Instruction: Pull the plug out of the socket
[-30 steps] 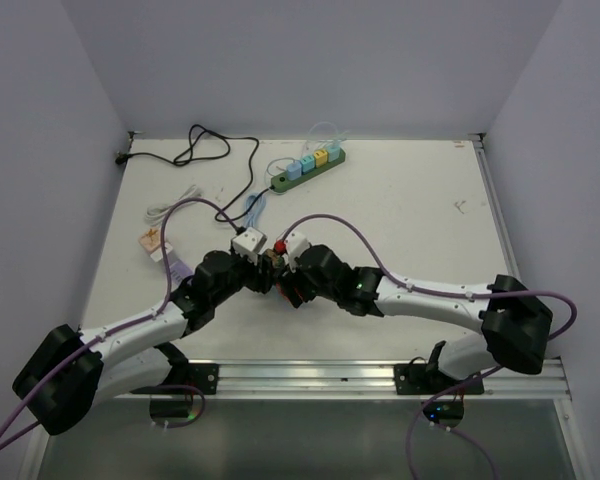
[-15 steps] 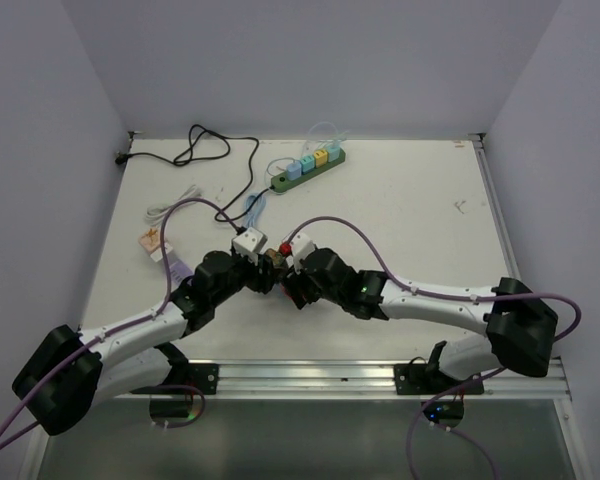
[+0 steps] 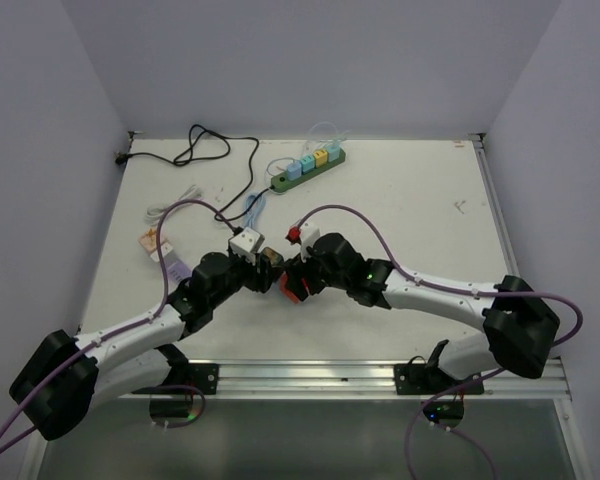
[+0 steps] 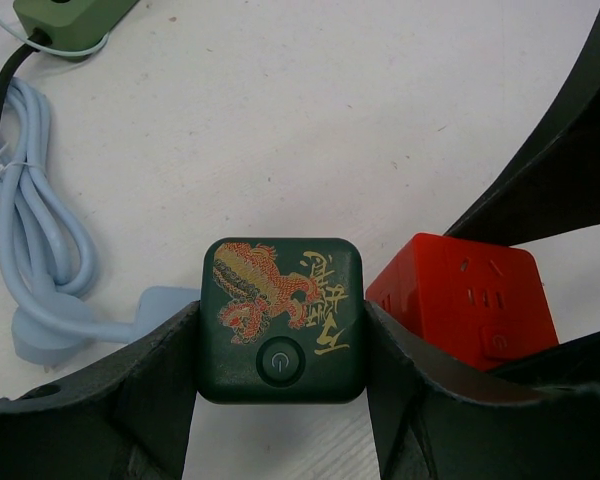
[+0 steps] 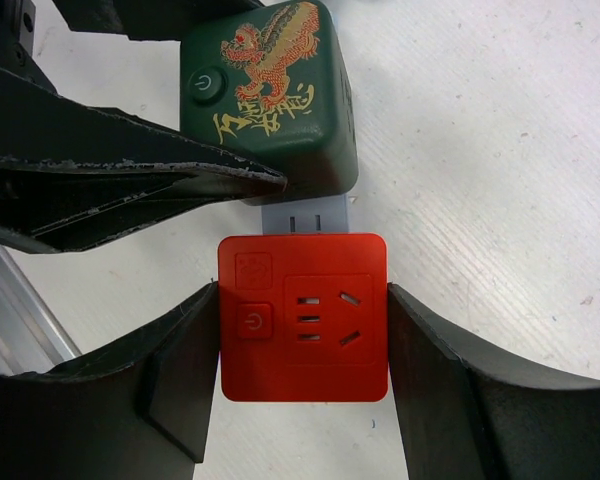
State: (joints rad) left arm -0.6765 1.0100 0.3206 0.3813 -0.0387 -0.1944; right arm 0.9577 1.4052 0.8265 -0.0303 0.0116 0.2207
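Observation:
The socket, a long green power strip with a black cord and several coloured cube plugs in it, lies at the back; its end shows in the left wrist view. My left gripper is shut on a dark green cube adapter with a dragon print. My right gripper is shut on a red cube adapter right beside it. A grey-blue piece with two slits lies on the table beneath the two cubes.
A coiled light blue cable with its plug lies just left of the green cube. A black cord loops at the back left. A white cable and a small packet lie at the left.
My right gripper has turned and drawn slightly back with the red cube, which now shows more plainly. The left arm has hardly moved.

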